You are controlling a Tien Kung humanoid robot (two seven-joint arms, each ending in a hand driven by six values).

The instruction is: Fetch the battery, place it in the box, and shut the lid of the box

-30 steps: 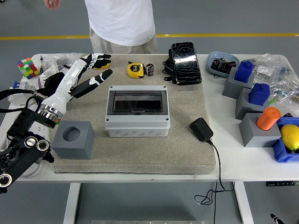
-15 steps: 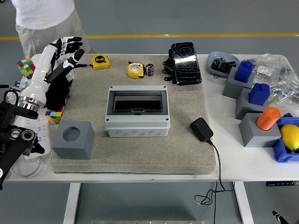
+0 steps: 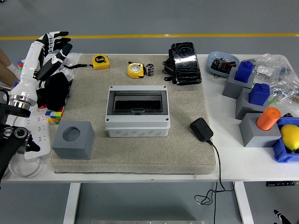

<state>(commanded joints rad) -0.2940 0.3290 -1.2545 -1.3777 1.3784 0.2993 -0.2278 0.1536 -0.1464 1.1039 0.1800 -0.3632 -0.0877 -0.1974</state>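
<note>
Centrally, on a beige mat (image 3: pixel 140 149) covering the white table (image 3: pixel 233 163), sits the grey box (image 3: pixel 137 111), its dark transparent lid (image 3: pixel 137 101) lying flat over the opening. Beyond the box, at the far edge of the mat, the small dark cylindrical battery (image 3: pixel 150 69) stands upright, just right of a round yellow tape measure (image 3: pixel 135 70) and just left of a black textured case (image 3: pixel 185 63). A second yellow tape measure (image 3: pixel 100 61) lies farther left. At the far left, the left hand (image 3: pixel 51 46) is raised at the table's left edge, well apart from battery and box, its black-and-white fingers (image 3: pixel 60 34) extended and slightly spread, gripping nothing. A grey cube with a round hole (image 3: pixel 73 139) stands at the near left of the mat; a black adapter (image 3: pixel 201 129) with its cable lies at the near right. Grey blocks carrying blue pieces and an orange cylinder (image 3: pixel 267 118) occupy the right side.
</note>
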